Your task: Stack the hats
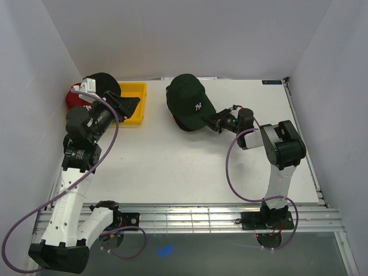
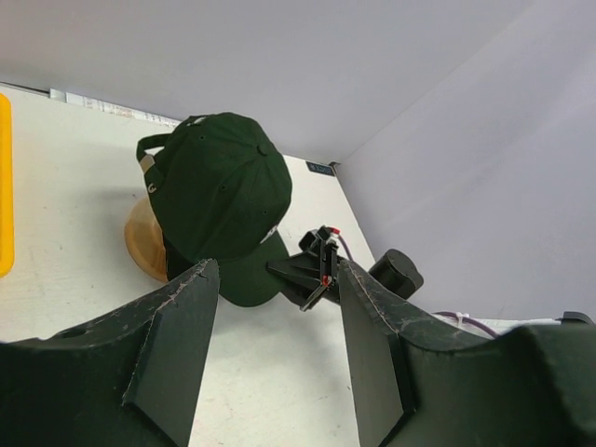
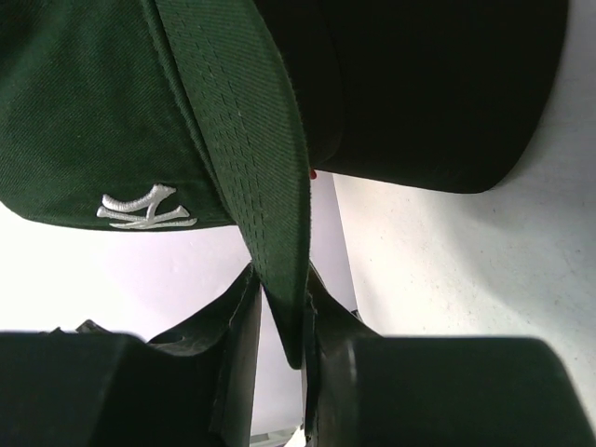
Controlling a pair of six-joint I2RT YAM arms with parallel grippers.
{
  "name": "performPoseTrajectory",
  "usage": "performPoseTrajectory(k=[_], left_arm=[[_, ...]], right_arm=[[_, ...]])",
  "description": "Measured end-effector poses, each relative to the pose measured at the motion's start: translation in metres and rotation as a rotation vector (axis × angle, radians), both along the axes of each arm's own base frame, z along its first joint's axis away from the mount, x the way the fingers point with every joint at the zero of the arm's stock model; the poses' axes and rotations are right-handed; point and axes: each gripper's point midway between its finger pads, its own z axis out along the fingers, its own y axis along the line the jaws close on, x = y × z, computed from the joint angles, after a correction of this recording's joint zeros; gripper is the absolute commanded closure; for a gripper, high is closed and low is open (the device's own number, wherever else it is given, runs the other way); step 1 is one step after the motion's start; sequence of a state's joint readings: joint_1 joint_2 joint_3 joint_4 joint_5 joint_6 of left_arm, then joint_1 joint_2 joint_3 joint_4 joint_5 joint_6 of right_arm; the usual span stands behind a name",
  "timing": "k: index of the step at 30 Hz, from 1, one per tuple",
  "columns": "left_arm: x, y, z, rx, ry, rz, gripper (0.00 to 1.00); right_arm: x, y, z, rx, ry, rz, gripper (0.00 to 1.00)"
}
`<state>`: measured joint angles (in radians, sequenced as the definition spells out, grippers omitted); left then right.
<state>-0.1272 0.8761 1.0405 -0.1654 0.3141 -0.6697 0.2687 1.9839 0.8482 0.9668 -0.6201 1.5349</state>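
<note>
At the far middle of the table [image 1: 172, 167], the right gripper [image 1: 214, 121] [image 3: 279, 289] is nearly closed, its two fingers [image 3: 233, 326] pinching the edge of the green cap's brim [image 3: 251, 140]. The brim stands on edge between them in the wrist view, and the gripper reaches the cap from its right side, low over the table. The green cap [image 1: 187, 95] [image 2: 219, 186] [image 3: 74, 112] sits on top, its white logo [image 1: 198, 107] [image 3: 147, 209] on the front facing the near right. Under it lies a tan-orange cap [image 3: 419, 84], whose black brim rests near the tabletop, and a small bit of red shows at the seam between the two. The left wrist view shows the tan crown of the lower cap under the green cap on its left side.

At the far left, the left gripper [image 1: 127, 106] [image 2: 277, 270] stands part open and empty, held above the tray [image 1: 135, 89] [image 2: 3, 186], well apart from the green cap and pointed toward it. Behind that arm's wrist lie a black cap [image 1: 106, 81] and, just beside it against the left wall, a red cap [image 1: 73, 98], partly hidden by the arm.
</note>
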Motion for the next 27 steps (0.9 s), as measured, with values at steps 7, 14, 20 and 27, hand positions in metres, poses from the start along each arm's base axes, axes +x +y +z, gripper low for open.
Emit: performPoseTrajectory(k=[7,14,20,27], left_arm=[[0.001,0.001,0.000,0.000,0.001,0.004,0.36],[0.002,0.001,-0.002,0.001,0.009,0.011,0.36],[0.003,0.002,-0.004,0.002,0.017,0.017,0.36],[0.004,0.002,-0.005,0.002,0.021,0.019,0.36]], right_arm=[[0.002,0.001,-0.004,-0.011,0.003,-0.007,0.76],[0.003,0.003,-0.009,-0.024,0.015,-0.011,0.75],[0.004,0.005,-0.011,-0.030,0.017,-0.020,0.75],[0.004,0.007,-0.013,-0.036,0.018,-0.025,0.71]])
